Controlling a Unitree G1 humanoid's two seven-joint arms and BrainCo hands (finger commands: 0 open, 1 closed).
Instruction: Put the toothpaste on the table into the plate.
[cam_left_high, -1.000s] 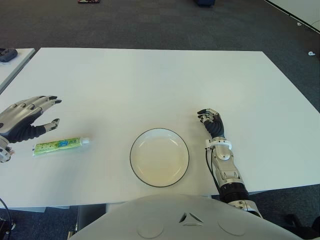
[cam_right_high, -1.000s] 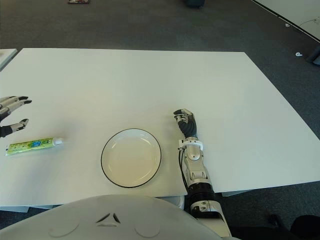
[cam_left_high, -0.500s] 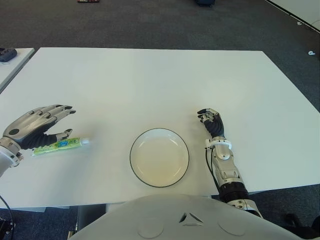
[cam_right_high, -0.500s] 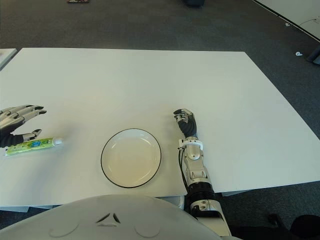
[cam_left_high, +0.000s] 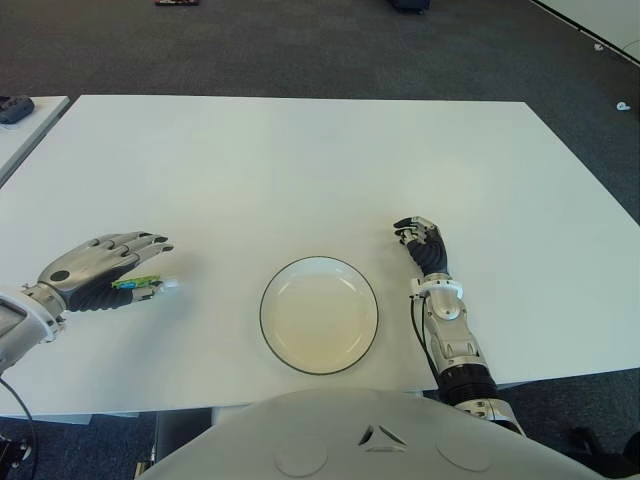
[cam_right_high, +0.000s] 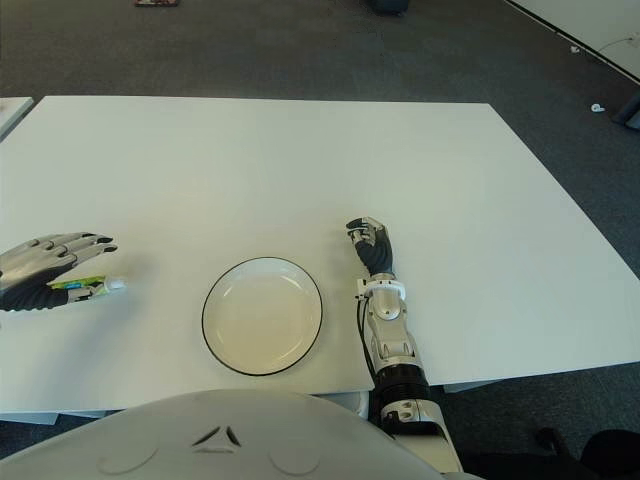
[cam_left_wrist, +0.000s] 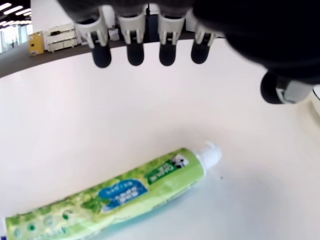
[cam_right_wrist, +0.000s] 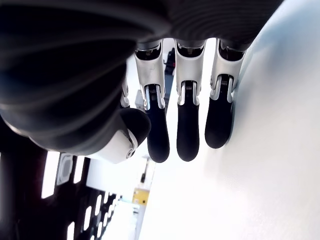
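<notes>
So the left hand (cam_left_high: 100, 272) hovers palm-down with fingers spread right over the green toothpaste (cam_left_wrist: 115, 195), which lies flat on the white table (cam_left_high: 300, 160) left of the plate (cam_left_high: 319, 315), not gripped, while the right hand (cam_left_high: 424, 245) sits curled beside the plate's right side.

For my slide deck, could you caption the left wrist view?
Open left hand poised over the green toothpaste lying on the white table.
</notes>
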